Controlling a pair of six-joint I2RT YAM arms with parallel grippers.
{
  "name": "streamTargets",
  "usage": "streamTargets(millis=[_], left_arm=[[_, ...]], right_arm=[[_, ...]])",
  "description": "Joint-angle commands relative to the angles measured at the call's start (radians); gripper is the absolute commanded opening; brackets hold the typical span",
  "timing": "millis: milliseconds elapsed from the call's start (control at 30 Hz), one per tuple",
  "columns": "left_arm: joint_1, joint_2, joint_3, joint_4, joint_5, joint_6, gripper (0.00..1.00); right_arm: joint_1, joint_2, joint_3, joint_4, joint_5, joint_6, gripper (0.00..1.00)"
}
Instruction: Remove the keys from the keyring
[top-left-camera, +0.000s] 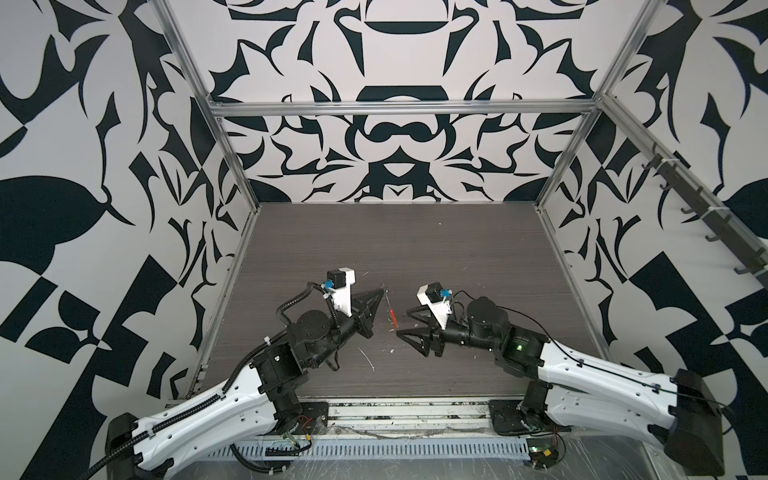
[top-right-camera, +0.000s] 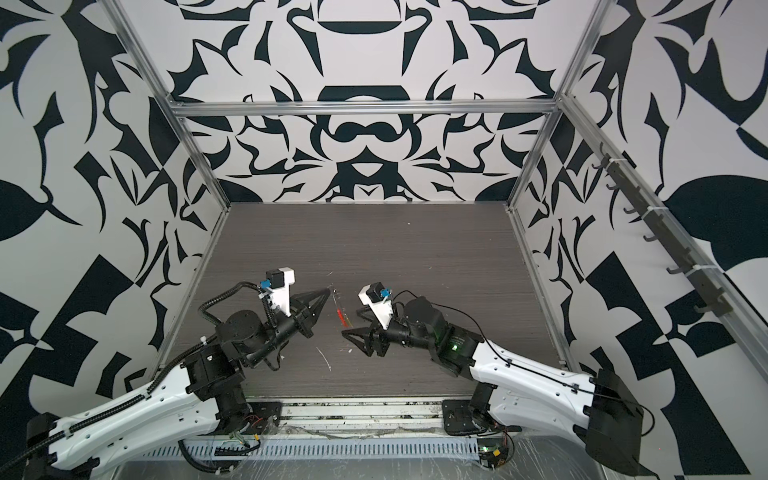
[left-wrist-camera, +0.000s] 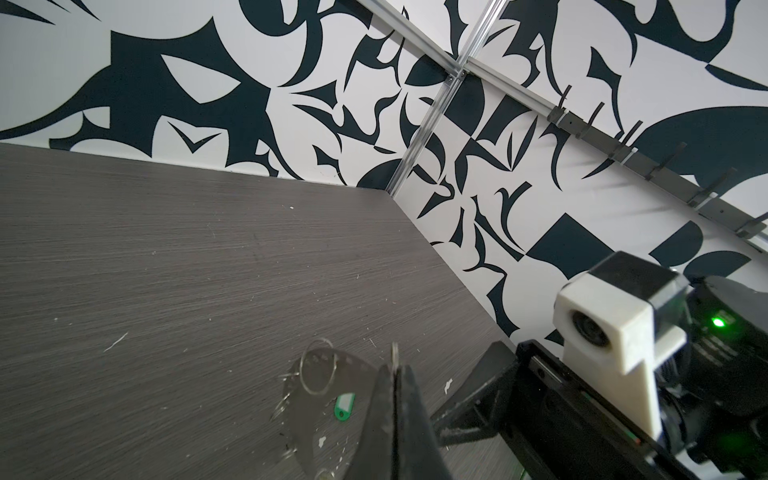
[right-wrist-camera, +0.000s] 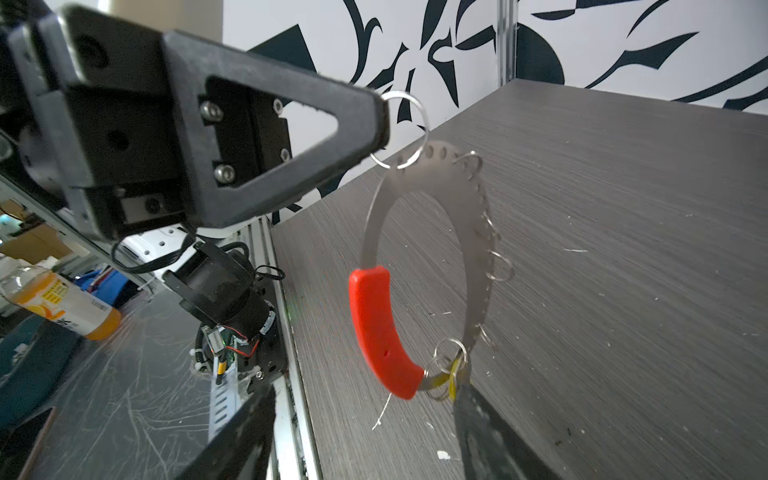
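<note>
Grey tabletop (top-left-camera: 415, 241), open room toward far edge; keyring (right-wrist-camera: 374, 328) in left claw (right-wrist-camera: 380, 124)

From above, the keyring (top-left-camera: 392, 316) hung edge-on, a thin red sliver; whatever was strung on it was too small to make out. Up close, its top split ring (right-wrist-camera: 401, 129) vanished partly inside the left gripper (right-wrist-camera: 382, 124)'s pinched tips. Just past the keyring's red sleeve (right-wrist-camera: 380, 328) a yellow tag (right-wrist-camera: 456, 372) peeked out, mostly behind a finger (right-wrist-camera: 473, 419) of the right gripper (top-left-camera: 404, 321), which the view's edge cut off. In the left wrist view the keyring was blurred. A green tag (left-wrist-camera: 344, 406) showed beside it, but I couldn't tell whether it was attached.
</note>
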Motion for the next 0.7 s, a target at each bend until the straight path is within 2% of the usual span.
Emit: streamTargets(millis=[0, 200, 267, 600, 667], left_arm=[[-0.002, 0.005, 0.041, 0.055, -0.009, -0.022, 0.00], [-0.003, 0.028, 0.046, 0.068, 0.005, -0.031, 0.00], [-0.004, 0.030, 0.046, 0.072, 0.009, -0.035, 0.00], [-0.003, 0.033, 0.043, 0.071, 0.029, -0.045, 0.00], [-0.004, 0.033, 0.045, 0.070, 0.038, -0.045, 0.00]], right_arm=[[0.009, 0.031, 0.056, 0.049, 0.104, -0.050, 0.70], [0.031, 0.093, 0.094, 0.069, 0.152, -0.077, 0.70], [0.031, 0.111, 0.105, 0.065, 0.173, -0.078, 0.67], [0.031, 0.148, 0.131, 0.051, 0.207, -0.076, 0.30], [0.031, 0.149, 0.132, 0.046, 0.210, -0.076, 0.25]])
